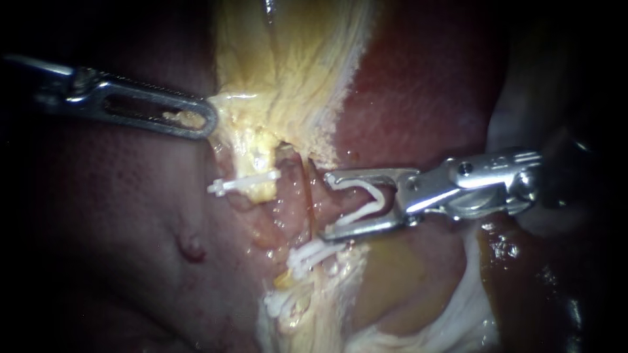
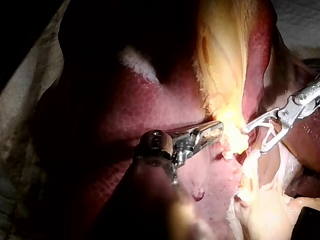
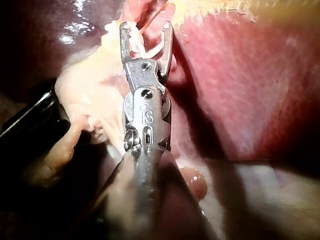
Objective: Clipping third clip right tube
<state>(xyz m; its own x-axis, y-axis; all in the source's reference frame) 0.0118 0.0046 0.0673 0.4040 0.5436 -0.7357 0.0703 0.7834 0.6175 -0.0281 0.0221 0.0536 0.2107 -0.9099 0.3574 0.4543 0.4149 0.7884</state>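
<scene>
My right instrument comes in from the right, its jaws standing wide apart with a white open clip seated between them. The jaw tips lie just right of a thin reddish tube, which runs down through the yellowish tissue. Lower on that strand sit two closed white clips. Another white clip lies across the tissue to the left. My left instrument is shut on the edge of the yellowish tissue. In the right wrist view, the jaws hold the clip.
Dark red liver fills the left side, with a small bump on it. Redder liver lies behind the right instrument. Pale, glistening tissue lies below the right instrument's shaft.
</scene>
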